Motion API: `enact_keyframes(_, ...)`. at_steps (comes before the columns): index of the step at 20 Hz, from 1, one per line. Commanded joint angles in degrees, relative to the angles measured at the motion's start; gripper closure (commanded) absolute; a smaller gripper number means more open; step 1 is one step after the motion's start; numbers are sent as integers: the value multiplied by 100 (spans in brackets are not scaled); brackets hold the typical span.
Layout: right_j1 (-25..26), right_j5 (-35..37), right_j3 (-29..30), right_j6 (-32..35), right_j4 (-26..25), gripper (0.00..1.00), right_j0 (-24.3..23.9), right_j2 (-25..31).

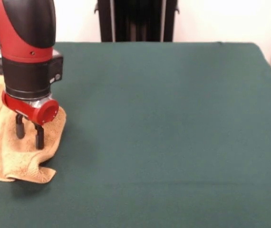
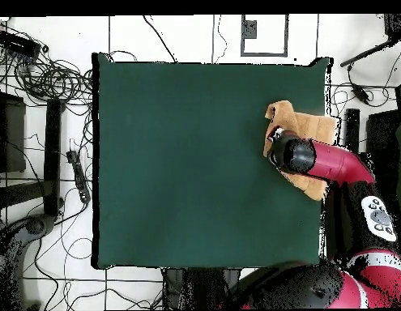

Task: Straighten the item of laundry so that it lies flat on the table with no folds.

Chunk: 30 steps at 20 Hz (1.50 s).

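Observation:
The orange-tan towel [image 1: 2, 156] lies at the left edge of the dark green table [image 1: 164, 118], rumpled, with a fold turned up at its near corner. My gripper [image 1: 30, 141] hangs straight down over the towel's right part. Its two black fingers [image 1: 39, 137] stand apart with nothing between them, tips at or just above the cloth. In the overhead view the towel [image 2: 305, 125] lies by the right edge of the table [image 2: 187, 162], partly covered by the red and black arm [image 2: 317, 159], which hides the gripper.
The towel reaches the table's side edge [image 2: 325, 129]. The black pedestal [image 1: 136, 21] stands at the far side. Cables and gear [image 2: 49, 81] lie on the floor around the table. The green cloth stretches wide to the right of the towel.

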Motion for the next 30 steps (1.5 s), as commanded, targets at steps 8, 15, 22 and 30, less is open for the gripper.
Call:
enact_keyframes(8, 1020, 536, 815, -1849, -208, 0, -739, 2404)
enact_keyframes(15, 909, 814, 745, -1637, -415, 0, -592, 2445)
enact_keyframes(22, 809, 756, 831, -1436, -547, 0, -548, 2468)
enact_keyframes(30, 568, 705, 770, -1152, -898, 0, -205, 2182)
